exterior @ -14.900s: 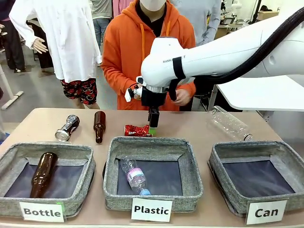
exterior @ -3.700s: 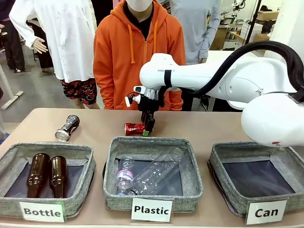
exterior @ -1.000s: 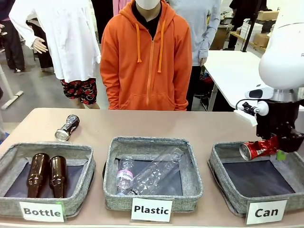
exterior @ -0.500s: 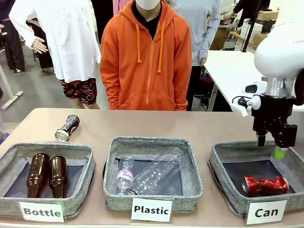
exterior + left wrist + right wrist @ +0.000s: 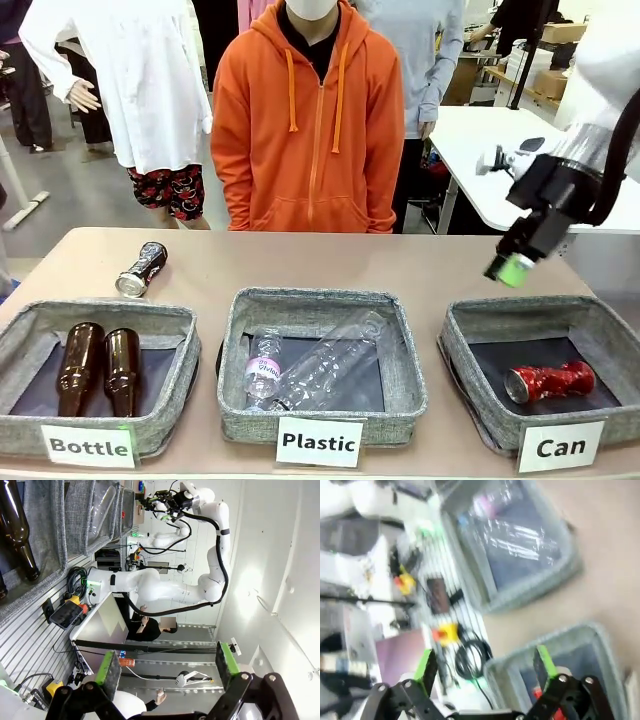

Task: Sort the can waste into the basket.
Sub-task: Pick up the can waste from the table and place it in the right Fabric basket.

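The crushed red can (image 5: pixel 548 382) lies on its side inside the grey basket (image 5: pixel 520 306) labelled "Can" at the right front. A dark can with a silver end (image 5: pixel 141 268) lies on the table at the far left. My right gripper (image 5: pixel 510 268) hangs tilted above the basket's back left corner, open and holding nothing. In the blurred right wrist view its fingers (image 5: pixel 485 665) stand apart over the basket (image 5: pixel 570 640), with a bit of red can (image 5: pixel 540 695) low down. My left gripper (image 5: pixel 167 662) is open, with nothing between its green pads.
The "Plastic" basket (image 5: pixel 322 300) with clear bottles sits in the middle front. The "Bottle" basket (image 5: pixel 100 312) with two brown bottles (image 5: pixel 100 368) is at the left. A person in an orange hoodie (image 5: pixel 310 120) stands at the far side of the table.
My right gripper opened and let the red can fall into the "Can" basket. It then rose and tilted back over the basket's far left corner. The can shifted slightly.
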Robot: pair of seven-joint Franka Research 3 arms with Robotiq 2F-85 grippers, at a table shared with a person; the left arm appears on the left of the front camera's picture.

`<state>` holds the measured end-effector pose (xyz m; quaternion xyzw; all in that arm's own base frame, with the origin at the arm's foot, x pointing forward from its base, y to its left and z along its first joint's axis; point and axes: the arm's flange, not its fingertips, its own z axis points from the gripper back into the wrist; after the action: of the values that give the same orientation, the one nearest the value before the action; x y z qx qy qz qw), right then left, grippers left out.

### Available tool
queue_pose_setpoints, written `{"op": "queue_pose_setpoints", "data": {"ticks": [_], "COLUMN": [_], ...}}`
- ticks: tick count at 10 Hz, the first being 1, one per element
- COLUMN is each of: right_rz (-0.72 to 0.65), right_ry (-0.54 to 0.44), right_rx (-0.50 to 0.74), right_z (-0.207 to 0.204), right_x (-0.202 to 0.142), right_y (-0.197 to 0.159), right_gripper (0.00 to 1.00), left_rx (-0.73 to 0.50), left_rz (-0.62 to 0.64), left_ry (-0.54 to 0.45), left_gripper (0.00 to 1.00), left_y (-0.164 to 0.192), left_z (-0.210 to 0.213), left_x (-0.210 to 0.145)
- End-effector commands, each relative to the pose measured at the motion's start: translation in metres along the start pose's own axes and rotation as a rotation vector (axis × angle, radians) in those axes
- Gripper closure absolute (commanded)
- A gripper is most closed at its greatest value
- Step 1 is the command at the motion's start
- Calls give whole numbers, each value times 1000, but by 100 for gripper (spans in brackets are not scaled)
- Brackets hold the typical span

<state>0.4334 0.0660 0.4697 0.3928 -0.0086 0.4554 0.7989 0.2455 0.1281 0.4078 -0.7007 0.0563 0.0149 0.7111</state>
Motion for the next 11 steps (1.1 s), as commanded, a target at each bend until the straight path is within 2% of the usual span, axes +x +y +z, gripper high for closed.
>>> {"op": "queue_pose_setpoints", "data": {"ticks": [1, 2, 4, 5, 6, 7, 11], "right_rz": [-247, -287, -357, -349, -264, -318, -318], "right_ry": [-1004, -1176, -1421, -1417, -1358, -741, -741], "right_rx": [105, 66, 82, 86, 134, 184, 184], "right_z": [0, 2, 3, 2, 0, 12, 12], "right_x": [-16, -31, -63, -72, -73, -73, -73], "right_y": [2, 2, 4, 4, 1, -11, -11], "right_gripper": [0, 0, 0, 0, 0, 0, 0], "left_rx": [-19, -19, -19, -19, -19, -19, -19], "left_rz": [-21, -21, -21, -21, -21, -21, -21], "left_ry": [-6, -6, -6, -6, -6, -6, -6], "left_gripper": [0, 0, 0, 0, 0, 0, 0], "left_y": [-2, -2, -2, -2, -2, -2, -2], "left_z": [0, 0, 0, 0, 0, 0, 0], "left_x": [1, 1, 1, 1, 1, 1, 1]}}
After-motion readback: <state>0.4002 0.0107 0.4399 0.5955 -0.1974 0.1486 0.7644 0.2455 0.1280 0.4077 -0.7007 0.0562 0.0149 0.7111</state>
